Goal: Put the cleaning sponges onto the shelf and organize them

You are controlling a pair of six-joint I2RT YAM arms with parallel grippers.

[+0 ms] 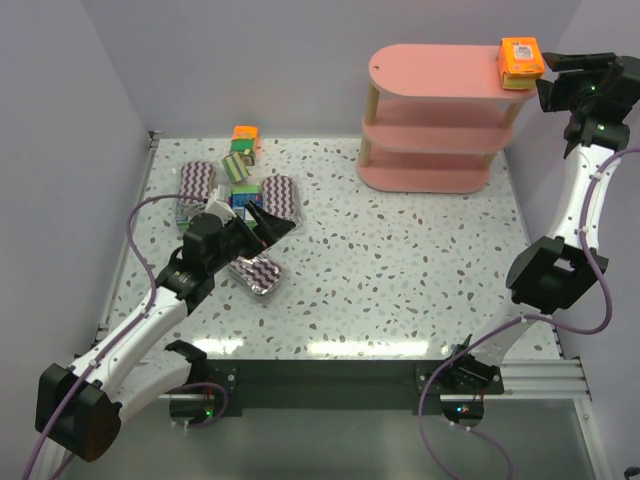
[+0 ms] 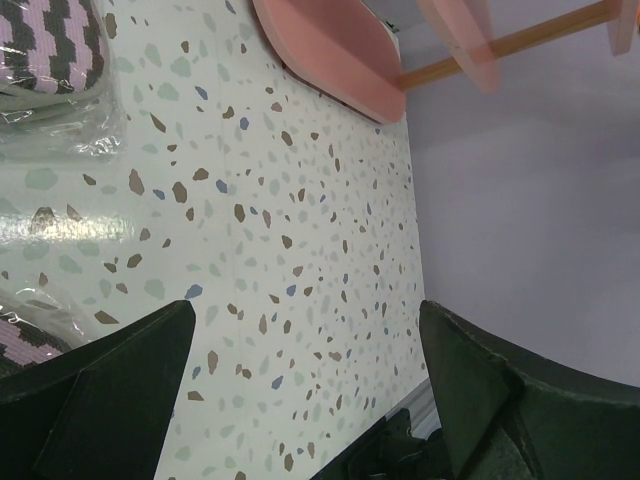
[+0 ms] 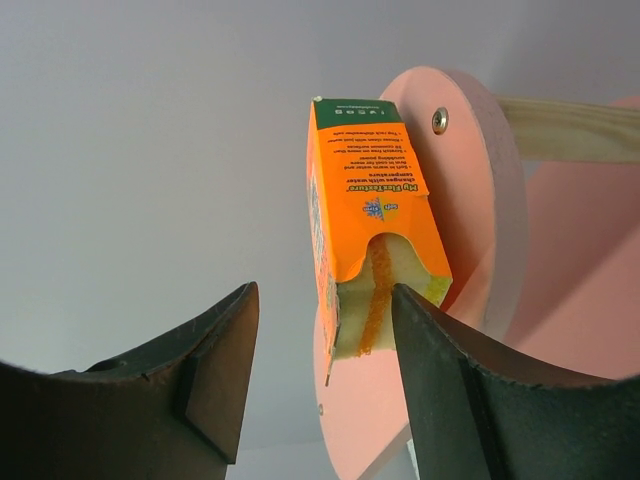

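Observation:
The pink three-tier shelf (image 1: 440, 110) stands at the back right. One orange sponge pack (image 1: 521, 58) rests on the right end of its top board. My right gripper (image 1: 546, 82) is open just right of it. In the right wrist view the pack (image 3: 370, 200) sits on the board (image 3: 490, 200) just beyond my open fingers (image 3: 215, 370). The other packs lie at the back left: an orange one (image 1: 244, 135), purple zigzag ones (image 1: 197, 180) (image 1: 256, 272) and blue-green boxes (image 1: 238, 165). My left gripper (image 1: 275, 220) is open and empty above them.
Lilac walls close in the table on the left, back and right. The left wrist view shows speckled tabletop (image 2: 280, 230) between my fingers, a zigzag pack (image 2: 55, 40) at top left and the shelf's lower board (image 2: 330, 50) ahead.

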